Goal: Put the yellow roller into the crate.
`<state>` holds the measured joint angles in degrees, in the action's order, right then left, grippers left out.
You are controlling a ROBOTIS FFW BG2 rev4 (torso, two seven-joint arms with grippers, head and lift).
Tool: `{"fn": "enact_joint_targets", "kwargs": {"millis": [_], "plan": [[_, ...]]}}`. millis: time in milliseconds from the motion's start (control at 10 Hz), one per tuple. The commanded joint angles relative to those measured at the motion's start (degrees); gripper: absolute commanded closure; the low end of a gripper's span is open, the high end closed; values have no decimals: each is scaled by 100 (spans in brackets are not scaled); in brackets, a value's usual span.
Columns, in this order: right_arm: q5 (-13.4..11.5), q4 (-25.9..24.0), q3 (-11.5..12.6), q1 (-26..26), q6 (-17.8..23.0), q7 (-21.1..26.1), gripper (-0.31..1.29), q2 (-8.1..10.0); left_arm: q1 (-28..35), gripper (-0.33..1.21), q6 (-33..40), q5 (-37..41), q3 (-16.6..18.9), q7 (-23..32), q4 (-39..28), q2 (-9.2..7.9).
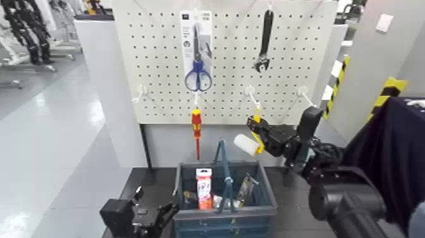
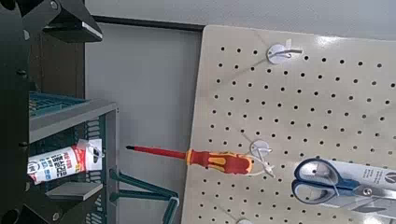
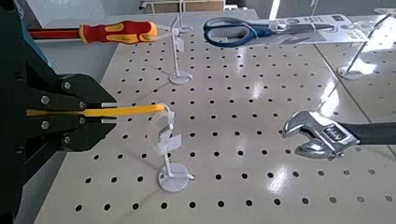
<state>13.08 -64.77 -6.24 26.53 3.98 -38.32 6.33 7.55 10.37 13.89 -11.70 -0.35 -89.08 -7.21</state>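
Right tool (image 3: 89, 114) pinches yellow roller (image 3: 131, 112); sleeve head-view only.

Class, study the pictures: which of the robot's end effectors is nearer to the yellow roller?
Right. The right end effector is shut on the yellow roller at its pegboard hook, above the crate. The left end effector sits low beside the crate's left wall, far below the roller.

Light: you get bright, even overhead light.
Glare: pale sheen on the floor (image 1: 50, 126).
Shadows: soft ones beneath pegboard (image 3: 252, 121) hooks.
Focus: near gripper bodies blur.
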Motion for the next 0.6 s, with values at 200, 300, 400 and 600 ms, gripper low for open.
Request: {"fn": "enact_joint_targets", "kwargs": {"millis": [200, 300, 400, 600], "plan": [[20, -721, 62, -289, -169, 0, 125, 0, 1, 17, 0, 0, 1, 0, 5, 0], [2, -1037, 114, -421, -327, 44, 125, 9, 1, 17, 0, 0, 1, 0, 5, 0], [-42, -1389, 193, -614, -565, 132, 125, 9, 1, 17, 0, 0, 1, 0, 5, -9], [20, -1793, 334, -1010, -802, 228, 125, -17, -8, 17, 0, 0, -8, 0, 5, -18]]}}
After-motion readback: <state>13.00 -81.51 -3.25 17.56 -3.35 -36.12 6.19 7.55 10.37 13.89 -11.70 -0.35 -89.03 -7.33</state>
